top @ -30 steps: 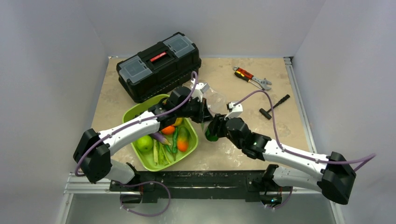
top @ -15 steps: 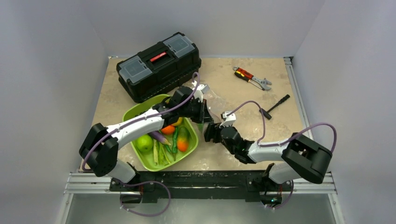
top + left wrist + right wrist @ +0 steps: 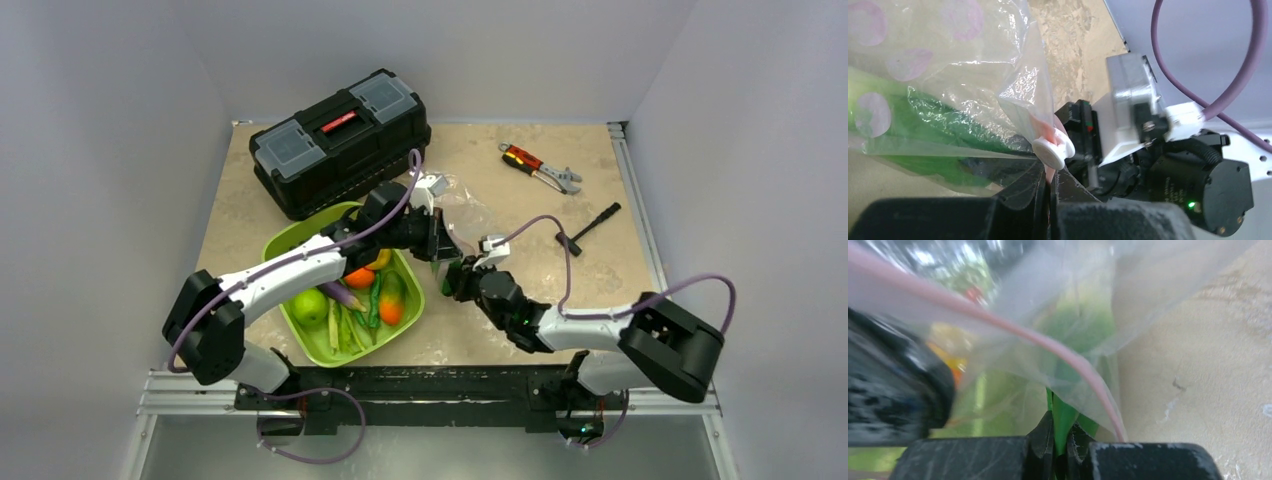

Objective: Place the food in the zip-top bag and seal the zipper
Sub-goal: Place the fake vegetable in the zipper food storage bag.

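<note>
R pincer (image 3: 1060,440) has dipped and shut at the bag mouth in the last half sec, clenched on a green veg piece (image 3: 1064,415) just under the zipper (image 3: 1048,347). L pincer (image 3: 1049,187) grips the zip-top bag (image 3: 465,205) edge, just right of the tray (image 3: 275,245). Insertion's next, I reckon.

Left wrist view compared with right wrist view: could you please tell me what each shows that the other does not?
Only the left wrist view shows the left gripper pinching the mouth of the zip-top bag beside a white slider, plus the right arm's wrist and a purple cable. Only the right wrist view shows the right gripper clamped on a green food piece. Both show the clear bag, its pink zipper, green inside it, and the table.
</note>
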Tool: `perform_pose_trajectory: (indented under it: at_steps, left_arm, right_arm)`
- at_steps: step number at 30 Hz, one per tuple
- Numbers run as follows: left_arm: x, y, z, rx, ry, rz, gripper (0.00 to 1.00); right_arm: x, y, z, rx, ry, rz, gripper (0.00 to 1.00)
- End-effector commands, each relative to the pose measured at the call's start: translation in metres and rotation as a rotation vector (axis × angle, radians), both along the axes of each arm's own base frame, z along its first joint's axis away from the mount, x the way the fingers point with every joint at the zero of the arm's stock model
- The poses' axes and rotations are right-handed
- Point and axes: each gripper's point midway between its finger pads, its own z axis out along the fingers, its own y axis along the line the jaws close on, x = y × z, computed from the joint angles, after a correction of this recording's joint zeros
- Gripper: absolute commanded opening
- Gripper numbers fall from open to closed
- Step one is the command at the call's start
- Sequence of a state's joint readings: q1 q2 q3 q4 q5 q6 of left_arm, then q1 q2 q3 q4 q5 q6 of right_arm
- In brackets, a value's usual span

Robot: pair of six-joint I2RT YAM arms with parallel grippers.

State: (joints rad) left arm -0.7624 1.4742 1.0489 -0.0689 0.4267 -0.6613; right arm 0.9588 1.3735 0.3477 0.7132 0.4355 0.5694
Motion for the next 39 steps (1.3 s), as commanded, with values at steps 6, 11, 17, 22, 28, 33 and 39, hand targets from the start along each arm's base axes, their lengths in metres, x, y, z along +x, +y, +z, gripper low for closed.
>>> perform_pose_trajectory:
  at_steps: [6,11,17,22,28,33,39]
  left_arm:
    - [-0.009,-0.004,0.046,-0.100,-0.068,-0.070,0.00]
    - [-0.021,-0.011,0.058,-0.165,-0.010,-0.137,0.00]
    - [-0.035,-0.016,0.083,-0.290,0.041,-0.218,0.00]
    - [-0.025,-0.008,0.080,-0.282,0.047,-0.174,0.00]
    - [-0.007,-0.001,0.064,-0.246,0.080,-0.110,0.00]
    - [0.004,0.003,0.038,-0.144,0.098,-0.070,0.00]
    - [0.013,0.001,0.017,-0.083,0.113,-0.062,0.00]
  right_arm:
    - [0.004,-0.019,0.079,0.209,-0.123,-0.099,0.00]
    - [0.019,-0.024,0.088,0.156,-0.188,-0.165,0.00]
    - [0.037,-0.009,0.069,0.062,-0.209,-0.169,0.00]
    - [0.034,-0.005,0.047,0.002,-0.141,-0.140,0.15]
    - [0.011,-0.007,0.035,0.002,-0.004,-0.084,0.53]
    - [-0.026,-0.017,0.014,-0.041,0.174,-0.022,0.62]
    - [-0.058,-0.042,0.047,0.028,0.158,0.050,0.71]
